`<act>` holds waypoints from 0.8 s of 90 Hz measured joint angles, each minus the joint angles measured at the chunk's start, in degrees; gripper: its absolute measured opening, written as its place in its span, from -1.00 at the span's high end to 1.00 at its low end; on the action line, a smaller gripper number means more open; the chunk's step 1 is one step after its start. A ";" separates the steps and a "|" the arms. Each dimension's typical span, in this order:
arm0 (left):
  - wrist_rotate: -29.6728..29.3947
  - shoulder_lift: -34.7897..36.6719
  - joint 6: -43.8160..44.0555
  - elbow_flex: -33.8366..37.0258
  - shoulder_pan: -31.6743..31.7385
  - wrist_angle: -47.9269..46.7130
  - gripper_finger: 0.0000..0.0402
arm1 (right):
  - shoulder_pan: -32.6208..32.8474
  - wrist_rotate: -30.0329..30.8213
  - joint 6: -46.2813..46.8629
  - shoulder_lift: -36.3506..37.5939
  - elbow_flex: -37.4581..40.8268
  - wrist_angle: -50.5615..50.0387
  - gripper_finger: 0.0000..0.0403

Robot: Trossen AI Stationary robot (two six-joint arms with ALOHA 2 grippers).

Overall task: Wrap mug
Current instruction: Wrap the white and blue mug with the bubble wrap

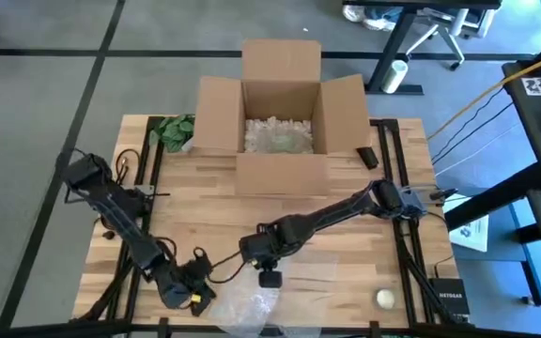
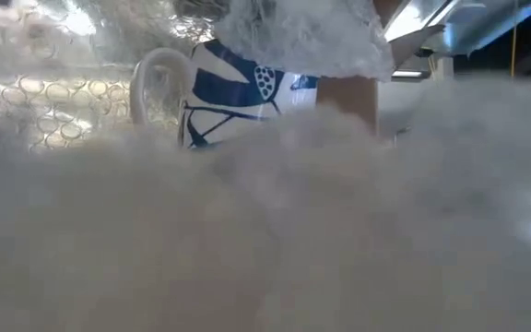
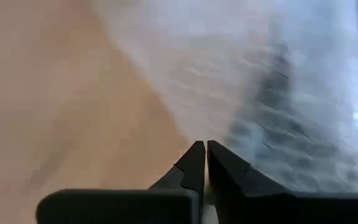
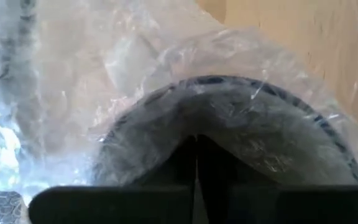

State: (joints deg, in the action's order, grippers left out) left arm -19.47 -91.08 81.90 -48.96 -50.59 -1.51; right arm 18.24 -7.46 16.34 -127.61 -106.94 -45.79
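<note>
A white mug with a blue pattern (image 2: 238, 92) stands upright on the table, its handle (image 2: 155, 83) to one side. Clear bubble wrap (image 2: 302, 37) is draped over its top and lies bunched in front of it (image 1: 280, 282). My right gripper (image 1: 269, 278) is shut and points down into the mug's wrapped mouth (image 4: 229, 84). My left gripper (image 1: 205, 282) is shut low over the wood, at the wrap's left edge (image 3: 272, 93). In the high view the right gripper hides the mug. My right gripper comes from above with shut fingers (image 4: 196, 163) and presses the bubble wrap (image 4: 260, 143) down inside the mug's rim. The mug stays upright on the table. My left gripper's shut fingertips (image 3: 205, 155) meet the wrap's edge; whether they pinch it I cannot tell.
An open cardboard box (image 1: 280, 122) with pale filler stands at the table's far middle. A green leafy thing (image 1: 175, 130) lies to its left, a small black object (image 1: 367, 157) to its right. A white ball (image 1: 384, 298) rests near the front right corner.
</note>
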 joint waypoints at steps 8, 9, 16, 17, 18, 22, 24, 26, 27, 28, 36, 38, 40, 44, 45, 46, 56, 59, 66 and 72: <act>-0.14 -1.74 -3.49 -1.98 0.77 1.44 1.00 | -0.05 0.30 0.00 0.00 0.02 0.68 1.00; -0.18 -1.96 -3.96 -2.28 0.95 1.70 1.00 | -0.05 0.30 0.00 0.00 0.02 0.83 1.00; -0.09 -3.33 -9.09 -3.81 2.47 4.81 1.00 | 0.00 0.31 0.02 0.00 0.02 1.71 1.00; -0.09 -3.50 -9.95 -3.98 2.77 5.32 1.00 | 0.00 0.32 0.01 0.00 0.02 1.78 1.00; -0.08 -3.66 -10.86 -4.15 3.06 5.77 1.00 | 0.00 0.32 0.02 0.00 0.02 1.82 1.00; -0.14 -4.14 -14.19 -4.73 4.20 7.37 1.00 | 0.02 0.32 0.02 0.00 0.02 1.91 1.00; -0.20 -4.28 -15.69 -5.00 4.78 7.80 1.00 | 0.04 0.32 0.03 0.00 0.02 1.91 1.00; -0.33 -4.34 -17.05 -5.20 5.36 8.00 1.00 | 0.06 0.32 0.06 0.00 0.02 1.91 1.00; -0.48 -4.34 -17.79 -5.31 5.64 8.03 1.00 | 0.06 0.32 0.07 0.00 0.02 1.91 1.00; -0.70 -4.34 -18.50 -5.43 5.90 8.02 1.00 | 0.06 0.32 0.07 0.00 0.02 1.91 1.00; -3.64 -4.23 -23.29 -6.35 7.73 8.01 1.00 | 0.06 0.32 0.07 0.00 0.02 2.00 1.00; -4.40 -4.11 -24.53 -6.50 8.05 8.01 1.00 | 0.07 0.32 0.07 0.00 0.02 2.01 1.00; -5.09 -4.04 -25.64 -6.64 8.43 7.98 1.00 | 0.10 0.32 0.07 0.00 0.02 2.02 1.00; -6.33 -4.03 -27.70 -7.04 9.20 7.97 1.00 | 0.11 0.32 0.07 0.00 0.02 2.01 1.00; -6.61 -4.03 -28.25 -7.13 9.34 7.97 1.00 | 0.12 0.32 0.07 0.00 0.02 2.04 1.00; -6.92 -4.03 -28.70 -7.22 9.46 7.96 1.00 | 0.13 0.32 0.07 0.00 0.02 2.05 1.00; -8.79 -4.00 -31.75 -7.68 11.09 8.02 1.00 | 0.15 0.15 0.07 0.00 0.02 1.93 1.00; -9.39 -3.95 -32.42 -7.68 11.45 7.93 1.00 | 0.15 0.12 0.07 0.00 0.02 1.85 1.00; -10.45 -3.95 -33.55 -7.68 12.12 7.99 1.00 | 0.15 0.08 0.07 0.00 0.02 1.83 1.00; -10.56 -3.95 -34.34 -7.68 12.67 8.02 1.00 | 0.15 -0.04 0.07 0.00 0.02 1.72 1.00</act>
State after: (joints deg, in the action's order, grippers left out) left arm -30.03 -95.02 47.56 -56.64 -37.92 6.51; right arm 18.39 -7.50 16.40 -127.61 -106.91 -44.07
